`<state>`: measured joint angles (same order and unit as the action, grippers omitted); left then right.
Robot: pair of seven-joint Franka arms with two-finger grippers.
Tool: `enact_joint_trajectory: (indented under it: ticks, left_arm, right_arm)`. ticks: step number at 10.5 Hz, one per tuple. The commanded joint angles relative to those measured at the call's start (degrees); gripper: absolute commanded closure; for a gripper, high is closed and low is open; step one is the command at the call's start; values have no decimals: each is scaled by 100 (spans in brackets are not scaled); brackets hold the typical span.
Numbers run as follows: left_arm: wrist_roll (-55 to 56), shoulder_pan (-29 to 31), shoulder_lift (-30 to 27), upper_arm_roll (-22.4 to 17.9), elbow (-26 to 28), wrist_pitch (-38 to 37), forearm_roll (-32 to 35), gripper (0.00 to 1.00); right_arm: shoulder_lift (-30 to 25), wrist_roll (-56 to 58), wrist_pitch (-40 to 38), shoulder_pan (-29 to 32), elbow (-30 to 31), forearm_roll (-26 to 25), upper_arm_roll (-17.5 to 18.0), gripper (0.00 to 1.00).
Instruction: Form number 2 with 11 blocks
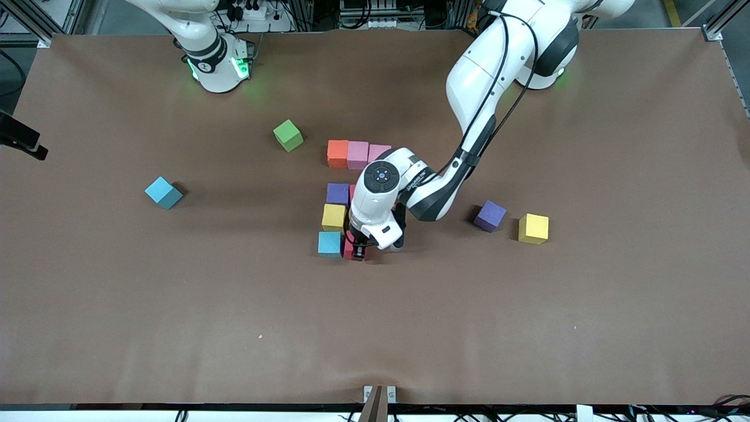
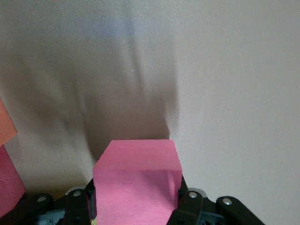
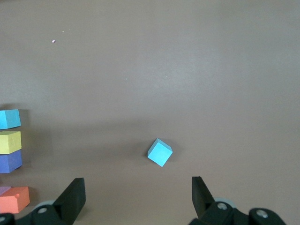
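Note:
My left gripper (image 1: pixel 356 252) is shut on a red block (image 1: pixel 350 248), down at table level right beside a light blue block (image 1: pixel 330 244). In the left wrist view the red block (image 2: pixel 138 180) fills the space between the fingers (image 2: pixel 190 204). The partly built number 2 holds an orange block (image 1: pixel 338 153), two pink blocks (image 1: pixel 358 155), a purple block, a red block, a yellow block and a light blue block; the arm hides part of it. My right gripper (image 3: pixel 138 197) is open and empty, high above a loose light blue cube (image 3: pixel 160 152).
A green cube (image 1: pixel 288 135) lies near the right arm's base. The loose light blue cube (image 1: pixel 163 193) lies toward the right arm's end. A purple cube (image 1: pixel 490 215) and a yellow cube (image 1: pixel 533 228) lie toward the left arm's end.

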<state>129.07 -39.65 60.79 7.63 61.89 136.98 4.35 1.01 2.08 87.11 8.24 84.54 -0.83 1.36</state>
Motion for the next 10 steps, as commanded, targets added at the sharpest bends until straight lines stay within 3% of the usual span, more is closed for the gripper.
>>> enact_joint_trajectory:
  ticks: [1,4,5,7,10]
  left_arm:
    - [-145,-78,144,-112,-169,48,-136,93]
    - [-145,-78,153,-130,-160,101,-136,92]
    - [-145,-78,153,-139,-151,110,-136,89]
    - [-145,-69,153,-139,-143,179,-127,73]
    - [-136,-69,144,-139,-134,189,-127,71]
  right_arm:
    - [57,21,-124,90,-157,101,84,0]
    - [48,3,-186,81,-157,101,84,0]
    - [57,-14,-186,90,-166,109,75,0]
    - [57,-14,-177,107,-200,101,57,0]
    - [66,-6,-116,99,-227,101,66,0]
